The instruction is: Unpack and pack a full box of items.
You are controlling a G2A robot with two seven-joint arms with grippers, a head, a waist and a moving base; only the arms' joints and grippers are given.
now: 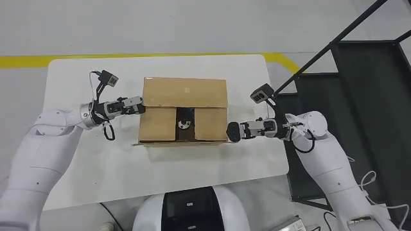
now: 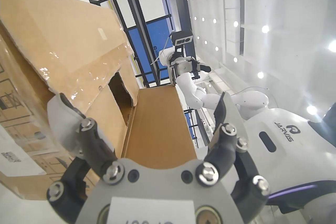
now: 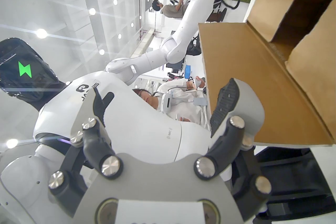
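A brown cardboard box point(image 1: 185, 93) sits mid-table. Its far flap lies flat and two side flaps are folded in, leaving a dark gap point(image 1: 185, 125) where a black and white item shows. The near long flap point(image 2: 157, 125) stands up along the front edge. My left gripper point(image 1: 136, 102) is open at the box's left end, one finger point(image 2: 63, 117) against the box's wall. My right gripper point(image 1: 232, 131) is open at the front right corner, with one finger point(image 3: 231, 101) at the edge of the near flap point(image 3: 236, 72).
The white table point(image 1: 83, 167) has bare room left, right and in front of the box. A black metal frame and dark platform point(image 1: 359, 64) stand just off the table's right edge. A yellow floor line runs behind the table.
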